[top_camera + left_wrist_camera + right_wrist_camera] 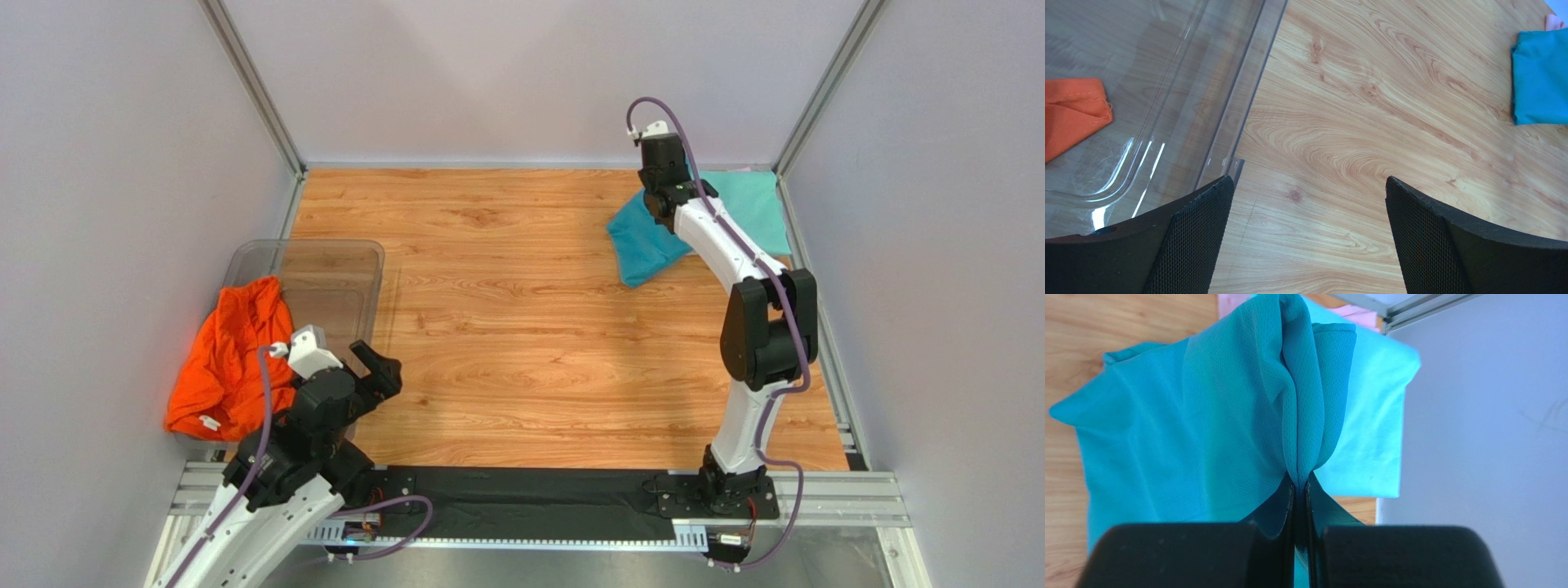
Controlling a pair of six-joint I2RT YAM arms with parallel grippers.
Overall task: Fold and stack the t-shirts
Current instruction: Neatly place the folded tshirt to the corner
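My right gripper (659,211) is shut on a pinched ridge of the teal-blue t-shirt (1198,429) at the far right of the table, where the shirt (644,245) hangs partly in front of a folded mint green t-shirt (758,208). That mint shirt (1373,422) shows behind the pinch, with a strip of the pale pink t-shirt (1232,303) beyond it. The bright orange t-shirt (233,355) hangs crumpled over the left rim of the clear tub. My left gripper (374,368) is open and empty above the table beside the tub; its fingers (1192,239) frame bare wood.
The clear plastic tub (331,276) stands at the left of the wooden table (528,319); its rim (1247,92) runs close to my left fingers. Grey walls close in the left, back and right. A metal rail (816,319) edges the table's right side.
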